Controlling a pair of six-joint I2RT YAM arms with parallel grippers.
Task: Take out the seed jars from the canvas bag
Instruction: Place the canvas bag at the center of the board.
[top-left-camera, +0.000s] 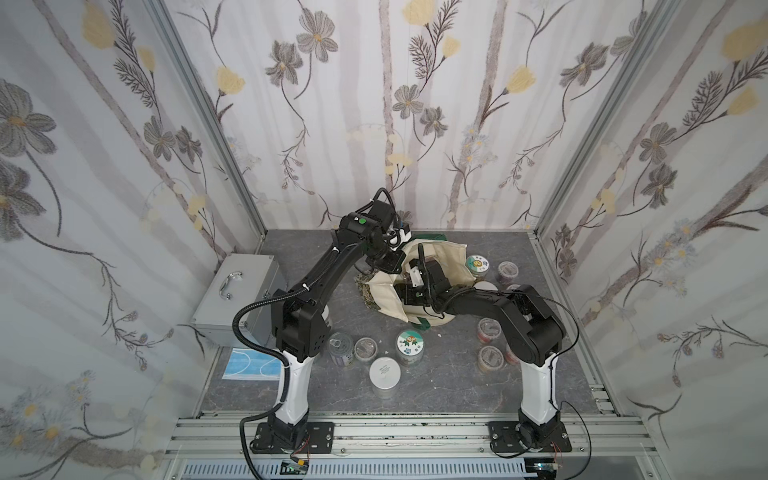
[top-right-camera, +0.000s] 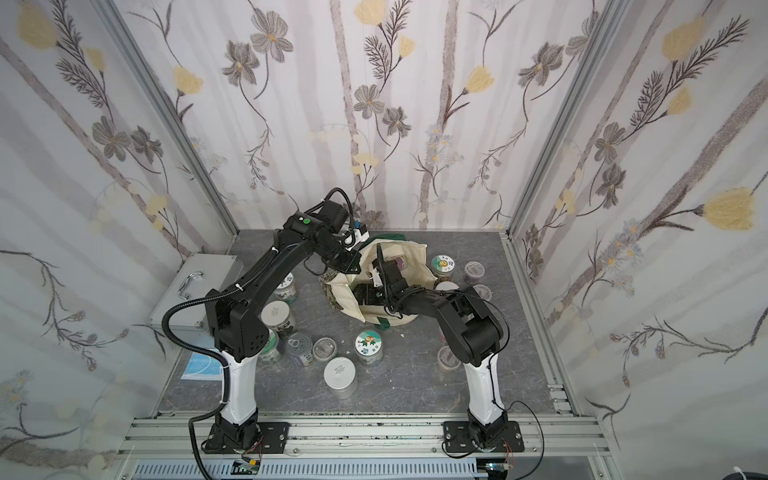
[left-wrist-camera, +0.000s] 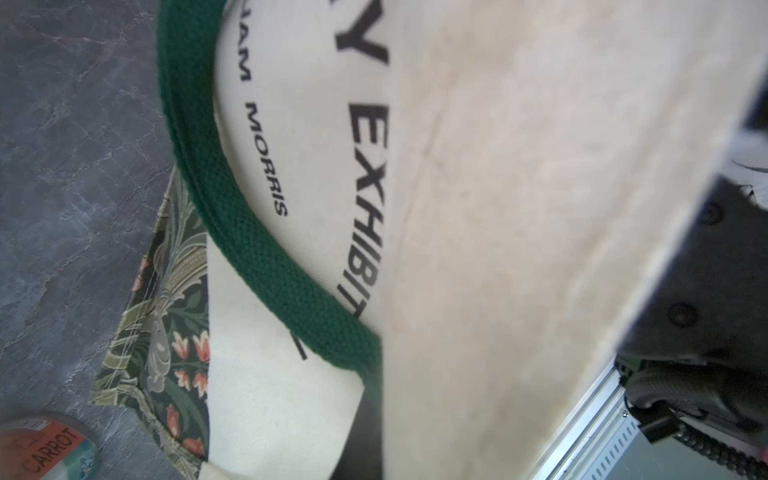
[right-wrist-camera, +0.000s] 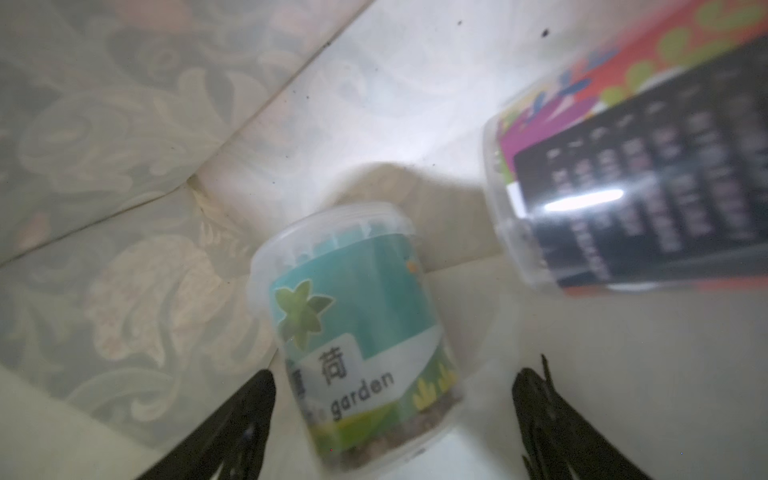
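Right tool (right-wrist-camera: 395, 376), jaws spread, straddles a teal-labelled seed jar (right-wrist-camera: 353, 316) inside the canvas bag (top-left-camera: 442, 253); left tool (top-left-camera: 388, 262) clenches its rim. Next, judged: close, lift clear.

Between your right jaws you see a glossy clear plastic jar (right-wrist-camera: 357, 332); the bag (left-wrist-camera: 498, 208) around it is matt woven cloth, its green handle (left-wrist-camera: 249, 249) coarse-knit.

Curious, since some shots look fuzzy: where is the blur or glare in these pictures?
Right wrist view: the purple-and-black jar is smeared, with a white glare streak; the teal jar is soft but readable. Left wrist view: the bag is out of focus up close, its lettering sharper. Both top views: crisp, evenly lit.
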